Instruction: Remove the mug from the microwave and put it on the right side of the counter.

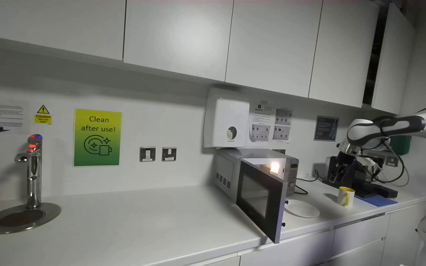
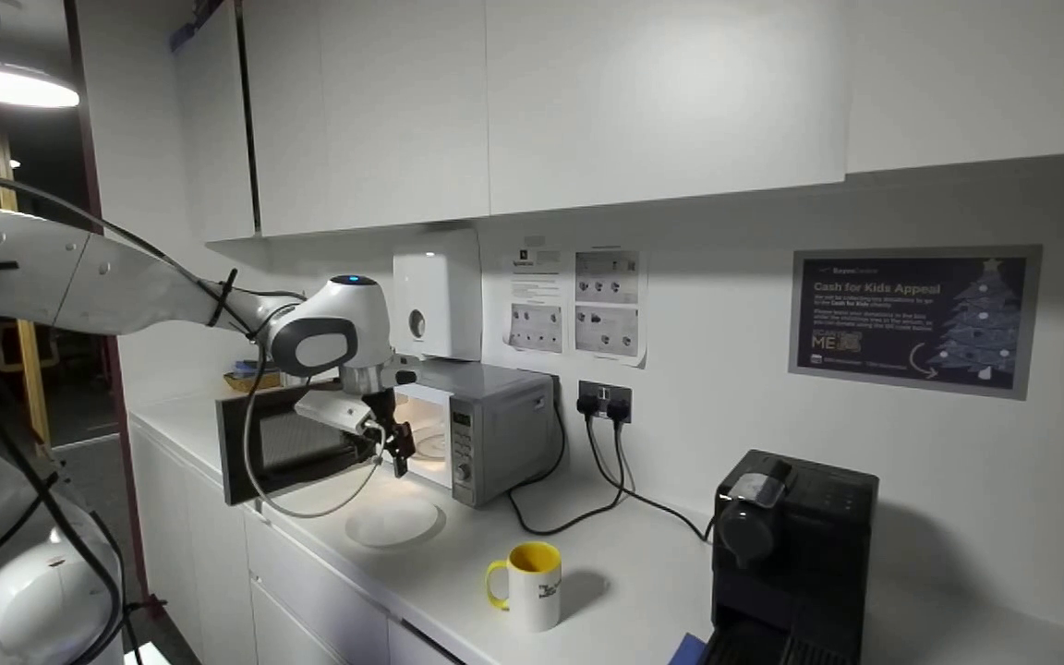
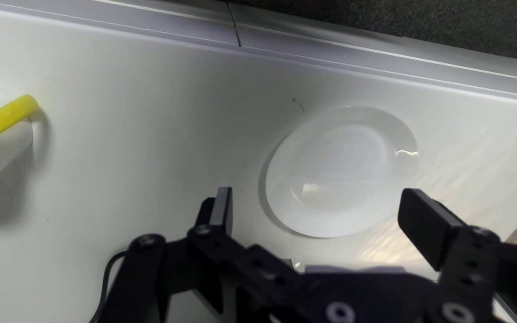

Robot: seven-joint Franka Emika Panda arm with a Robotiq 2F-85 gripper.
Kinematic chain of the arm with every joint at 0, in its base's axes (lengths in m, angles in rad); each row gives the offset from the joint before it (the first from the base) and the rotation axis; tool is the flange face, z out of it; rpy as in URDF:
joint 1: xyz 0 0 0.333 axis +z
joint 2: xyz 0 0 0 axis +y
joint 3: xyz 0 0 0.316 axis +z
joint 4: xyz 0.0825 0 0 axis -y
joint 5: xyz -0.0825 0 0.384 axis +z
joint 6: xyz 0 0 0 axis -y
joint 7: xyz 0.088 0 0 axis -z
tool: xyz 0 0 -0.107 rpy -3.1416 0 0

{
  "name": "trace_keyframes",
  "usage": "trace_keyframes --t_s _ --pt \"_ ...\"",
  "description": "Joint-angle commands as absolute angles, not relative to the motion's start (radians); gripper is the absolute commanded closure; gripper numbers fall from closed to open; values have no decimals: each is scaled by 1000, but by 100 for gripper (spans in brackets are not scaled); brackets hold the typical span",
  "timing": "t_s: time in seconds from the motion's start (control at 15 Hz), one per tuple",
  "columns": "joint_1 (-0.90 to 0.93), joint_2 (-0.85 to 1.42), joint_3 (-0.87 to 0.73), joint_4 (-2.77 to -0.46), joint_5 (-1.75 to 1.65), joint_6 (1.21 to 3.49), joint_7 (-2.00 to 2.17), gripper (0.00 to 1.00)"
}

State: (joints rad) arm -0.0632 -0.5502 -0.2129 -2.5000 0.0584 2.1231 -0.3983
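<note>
Parted wide and released in the wrist view: black fingers [image 3: 427, 224], above a white tabletop [image 3: 151, 112]. Framed past the gap, a white plate [image 3: 343, 175], flat on the tabletop. In an exterior view, in midair at the end of a white arm [image 2: 61, 272], seen against the lit opening of a silver microwave [image 2: 506, 441]. Its door [image 1: 261, 200] swung wide open.

Upright on the tabletop, outside the microwave and to its right when facing the wall [image 2: 698, 443]: the mug [image 2: 532, 591], white with a yellow handle and interior, dark lettering on its side. Well apart from the fingers; between the plate and a black coffee machine [image 2: 795, 545], touching neither. In the wrist view, only partly in frame at the left edge. By the coffee machine's base, something flat and blue [image 1: 377, 200].

On the wall above the microwave, a white dispenser [image 1: 227, 118], with printed sheets [image 1: 261, 113] to its right. Farther left, a chrome tap [image 1: 34, 173] and a green-and-yellow sign [image 1: 97, 137] reading "Clean after use!"
</note>
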Motion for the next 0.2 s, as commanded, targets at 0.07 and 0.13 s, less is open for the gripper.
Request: trace_keyframes --t_s 0.07,0.13 --pt "-60 -550 -216 -2498 56 2120 -396 0" --pt "-60 -550 -215 -2498 56 2120 -396 0"
